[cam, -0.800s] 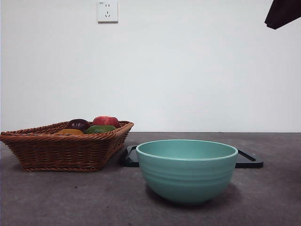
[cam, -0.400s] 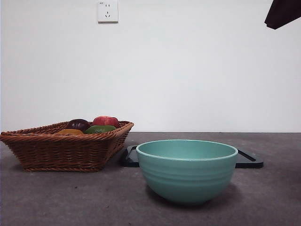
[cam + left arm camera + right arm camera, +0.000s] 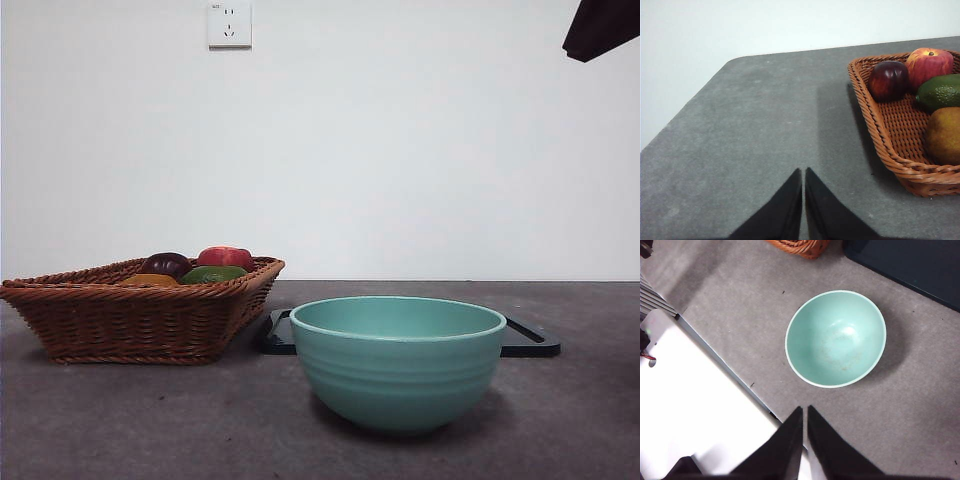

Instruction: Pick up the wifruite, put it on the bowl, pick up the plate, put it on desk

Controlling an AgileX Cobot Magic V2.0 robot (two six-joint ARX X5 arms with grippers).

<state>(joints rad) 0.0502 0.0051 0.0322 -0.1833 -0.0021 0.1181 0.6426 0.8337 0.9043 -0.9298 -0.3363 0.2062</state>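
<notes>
Only the left claw has moved, down a little — both claws, left (image 3: 803, 172) and right (image 3: 805, 410), stay clenched, holding nothing.

My left gripper (image 3: 803, 172) hangs above the bare desk (image 3: 755, 130) with its two black jaws pressed together, tips meeting, holding nothing. My right gripper (image 3: 805, 410) hangs high over the desk, jaws likewise closed and empty. In the front view only a black tip (image 3: 600, 28) of one of my arms shows, high above the desk.
</notes>
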